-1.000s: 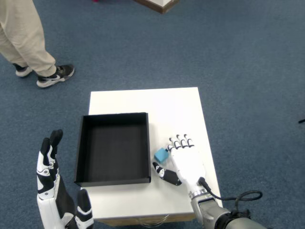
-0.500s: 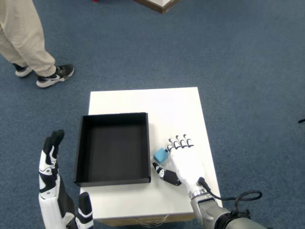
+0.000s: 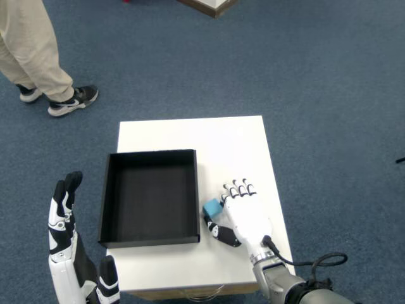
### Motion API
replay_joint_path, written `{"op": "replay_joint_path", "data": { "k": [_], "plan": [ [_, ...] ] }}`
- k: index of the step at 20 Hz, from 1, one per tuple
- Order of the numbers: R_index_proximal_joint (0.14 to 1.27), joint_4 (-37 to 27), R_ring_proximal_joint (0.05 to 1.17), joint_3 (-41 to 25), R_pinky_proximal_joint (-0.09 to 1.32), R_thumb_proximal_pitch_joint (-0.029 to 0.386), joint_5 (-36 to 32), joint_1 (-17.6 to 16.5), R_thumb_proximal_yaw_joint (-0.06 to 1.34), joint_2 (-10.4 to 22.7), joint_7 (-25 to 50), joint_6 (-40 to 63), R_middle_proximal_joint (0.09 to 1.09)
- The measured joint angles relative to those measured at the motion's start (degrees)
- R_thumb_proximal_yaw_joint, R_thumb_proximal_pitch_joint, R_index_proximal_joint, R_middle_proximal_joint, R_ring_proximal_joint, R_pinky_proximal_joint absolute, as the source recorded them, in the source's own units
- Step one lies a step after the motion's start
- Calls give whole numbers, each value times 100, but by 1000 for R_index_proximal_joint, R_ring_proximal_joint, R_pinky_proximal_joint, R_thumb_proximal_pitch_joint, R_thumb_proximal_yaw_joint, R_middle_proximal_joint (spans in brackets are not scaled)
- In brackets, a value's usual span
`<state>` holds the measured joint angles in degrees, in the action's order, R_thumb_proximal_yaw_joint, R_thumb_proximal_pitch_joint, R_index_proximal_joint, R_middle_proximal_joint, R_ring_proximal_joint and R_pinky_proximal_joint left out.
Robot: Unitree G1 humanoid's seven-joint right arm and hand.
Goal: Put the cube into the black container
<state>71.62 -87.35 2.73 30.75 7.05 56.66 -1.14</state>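
Cube (image 3: 212,207) shifted left, touching hand (image 3: 245,214).

- The cube (image 3: 212,207) is small and light blue. It sits on the white counter (image 3: 228,145) just outside the container's right wall, near that wall's front end, toward the counter's front edge.
- The black container (image 3: 150,197) is a shallow, open, square tray, empty inside. It lies flat on the counter's left half, its front-left corner at the counter's edge.
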Motion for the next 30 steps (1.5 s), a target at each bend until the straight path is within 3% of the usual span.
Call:
{"op": "replay_joint_path", "data": {
  "k": [7, 19, 23, 30],
  "plan": [
    [1093, 194, 253, 0, 158, 173, -150, -62, 1023, 3, 246, 275, 428],
    [1123, 278, 273, 5, 161, 158, -245, -71, 1139, 3, 439, 493, 451],
    [1126, 398, 277, 34, 160, 155, -338, -70, 1155, 21, 967, 808, 452],
    [1136, 213, 286, 85, 161, 155, -63, -2, 1173, 90, 2648, 1388, 448]
  ]
}}
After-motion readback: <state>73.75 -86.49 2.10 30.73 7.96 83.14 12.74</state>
